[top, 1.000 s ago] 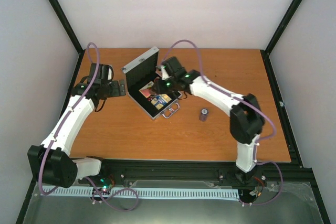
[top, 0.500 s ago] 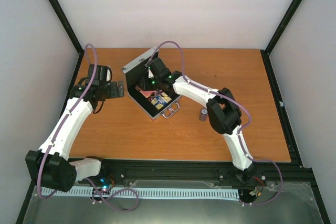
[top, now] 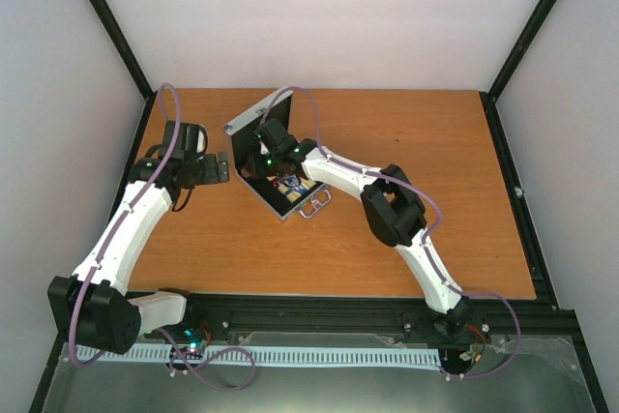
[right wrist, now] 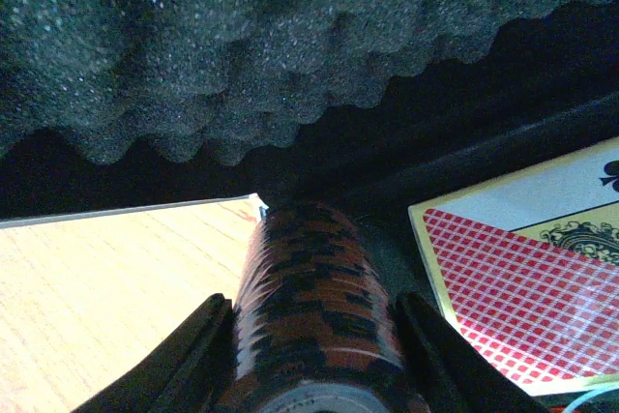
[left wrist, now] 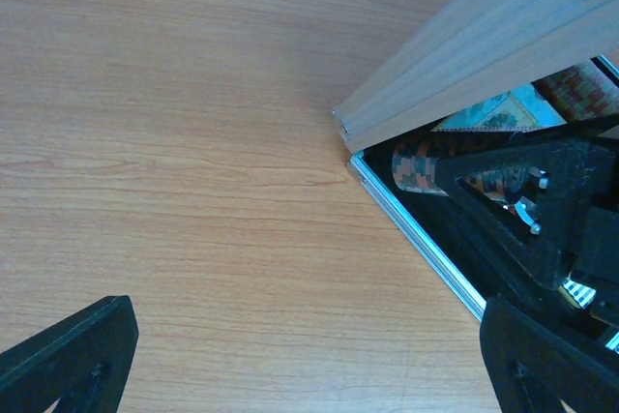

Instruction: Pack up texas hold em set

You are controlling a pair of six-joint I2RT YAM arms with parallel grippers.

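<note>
Case (top: 259,195): open on the table (top: 416,142), left of centre in the top view, with its handle (top: 312,208) on the lower-right side.
Lid (top: 253,119): raised and tilted back toward the upper left. In the left wrist view its aluminium edge runs from the centre to the upper right corner.
Foam (right wrist: 242,45): dark, egg-crate lining of the lid, filling the top of the right wrist view.
Right gripper (right wrist: 311,336): reaches into the left end of the case, under the lid. Its jaws are partly closed and clamped on the chips, one finger on each side of the stack.
Chips (right wrist: 309,268): a dark stack with orange-red marks, lying on its side in the lower centre of the right wrist view. It is at the left end of the case, just inside the silver rim. Whether it rests on the black lining cannot be told.
Red deck (right wrist: 522,287): red and white, lying in the case at the lower right of the right wrist view, beside the chips but apart from them.
The red deck (left wrist: 498,111) also peeks out under the lid edge at the upper right of the left wrist view, mostly hidden.
Left gripper (left wrist: 308,336): jaws wide apart with nothing between them, over bare table just left of the case and not touching it. Only its fingertips (left wrist: 73,355) show, in the lower corners of its own view.
</note>
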